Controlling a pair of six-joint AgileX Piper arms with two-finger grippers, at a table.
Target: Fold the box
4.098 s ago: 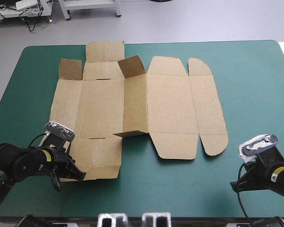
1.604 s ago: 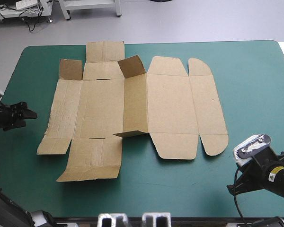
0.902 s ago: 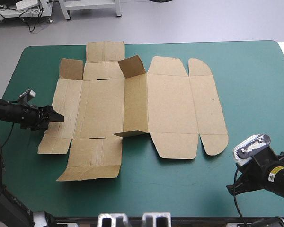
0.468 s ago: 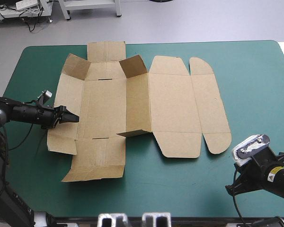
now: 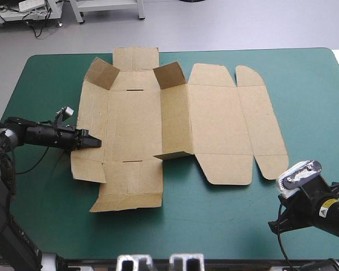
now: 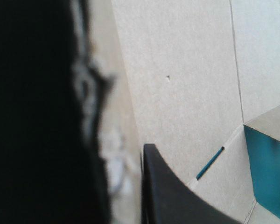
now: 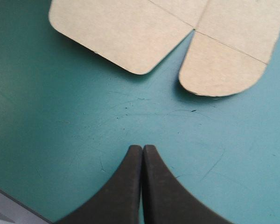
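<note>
Here, in the high view, the box (image 5: 175, 121) lies as an open sheet on the teal-green desk (image 5: 305, 79), toward its far side. Two corner flaps (image 5: 101, 72) stand up at the far side. The left tool (image 5: 93, 143) sits at the sheet's left wall. The far flap (image 5: 135, 56) reaches the desk's far edge, so there is little room that way. The right end and the near strip are bare.

In the left wrist view, the black fingers are all but closed with a strip of brown board between them, so the tool appears to grip the box. To raise this wall well, I judge it should turn about its crease rather than drag the sheet sideways.

In the right wrist view, the right tool (image 7: 142, 154) is closed and empty over bare cover. Two rounded tabs (image 7: 224, 65) lie ahead, apart from it, and it is free to pin the sheet.
</note>
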